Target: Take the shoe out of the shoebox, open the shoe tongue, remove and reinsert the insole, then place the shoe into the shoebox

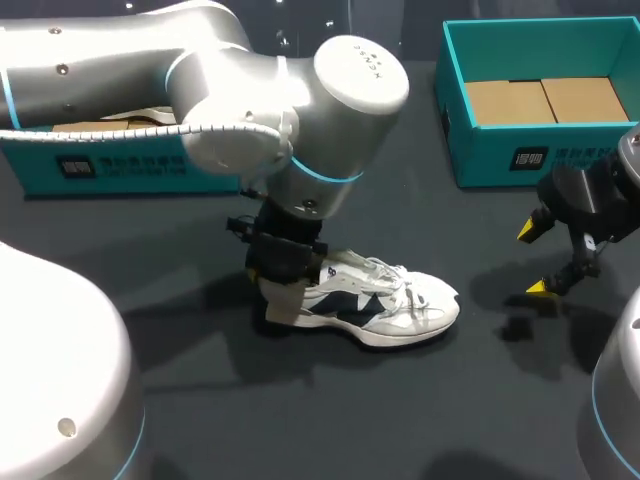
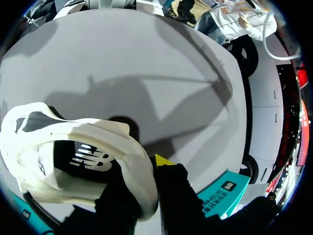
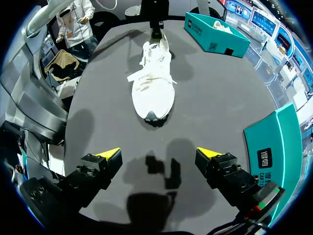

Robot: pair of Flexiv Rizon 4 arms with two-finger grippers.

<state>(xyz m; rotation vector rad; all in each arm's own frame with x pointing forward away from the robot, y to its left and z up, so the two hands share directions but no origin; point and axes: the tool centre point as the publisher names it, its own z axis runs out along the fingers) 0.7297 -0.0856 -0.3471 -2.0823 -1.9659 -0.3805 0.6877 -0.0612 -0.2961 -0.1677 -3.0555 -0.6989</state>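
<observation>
The shoe is out of the box [image 1: 540,150] and stands upright on the table [image 1: 200,400], well apart from the box, toe toward your right arm. So the shoe [image 1: 400,305] is ready for the tongue step. Your left gripper [image 1: 283,290] is clenched on the heel wall, one finger inside. Your right gripper [image 3: 159,164] hangs released beyond the toe. Next, I'd judge, keep it still while the left lets go of the heel.

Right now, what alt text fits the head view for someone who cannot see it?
A white and navy sneaker stands on the dark table, the left gripper clamped on its heel. The right gripper hangs open beyond the toe, near an open teal shoebox.
</observation>
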